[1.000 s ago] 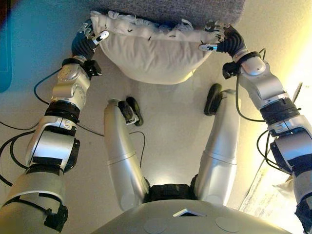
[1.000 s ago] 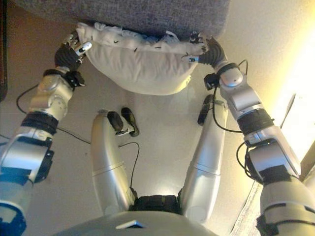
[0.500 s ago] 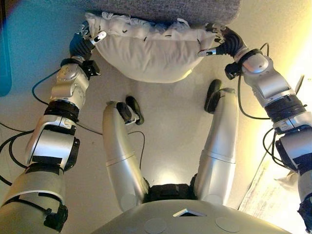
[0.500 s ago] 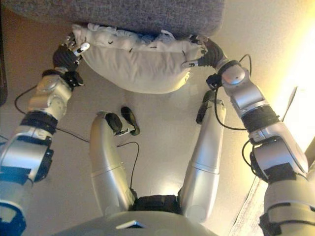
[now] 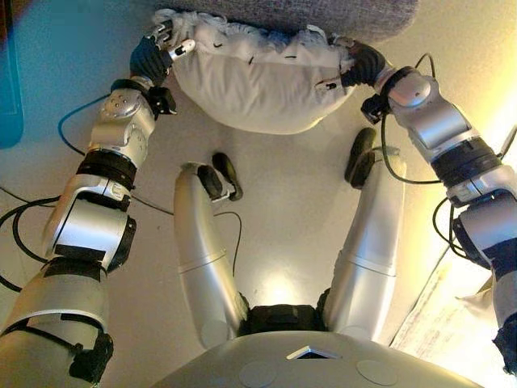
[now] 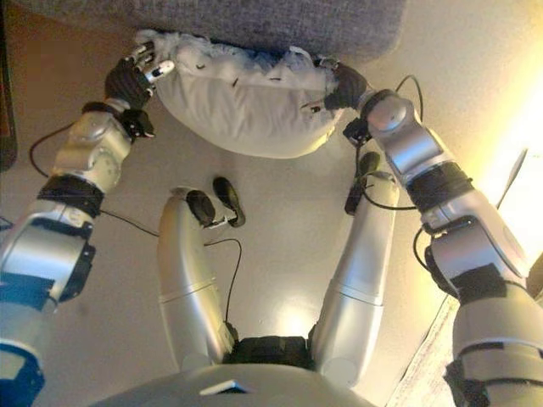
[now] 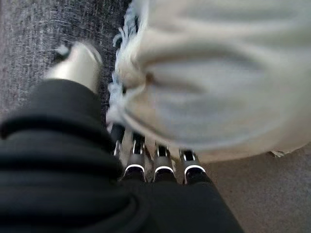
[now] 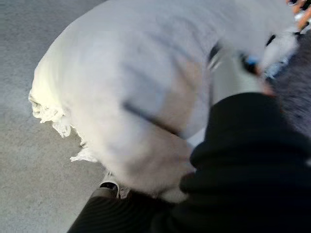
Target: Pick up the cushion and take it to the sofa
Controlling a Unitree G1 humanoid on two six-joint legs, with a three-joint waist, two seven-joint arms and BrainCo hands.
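**Almost home: cushion lying crosswise at the sofa's front edge**

Now the cushion [image 5: 258, 81] rests on the floor between both hands, with its long axis running side to side, parallel to the grey sofa [image 5: 323, 12] just beyond it. Its fringed upper edge lies against or just under the sofa's front edge; its rounded belly sags back toward the robot.

The left hand [image 5: 153, 55] is closing on the cushion's left end. In the left wrist view the fingers [image 7: 163, 165] curl under the fabric while the thumb [image 7: 80, 65] sits above it, but the corner is not yet pinched between them. The right hand [image 5: 362, 63] is closing on the opposite end; its wrist view shows the cushion bunched against the dark cover, with a thumb pressed into the cloth, though the fingers are mostly hidden beneath.

Neither arm is nearer: each is closing on one end, roughly level, at about the same reach. The sofa lies straight ahead of both hands; by my reading the coming move is to close both hands on the cushion, then lift it, keeping the long axis square to the seat's edge.
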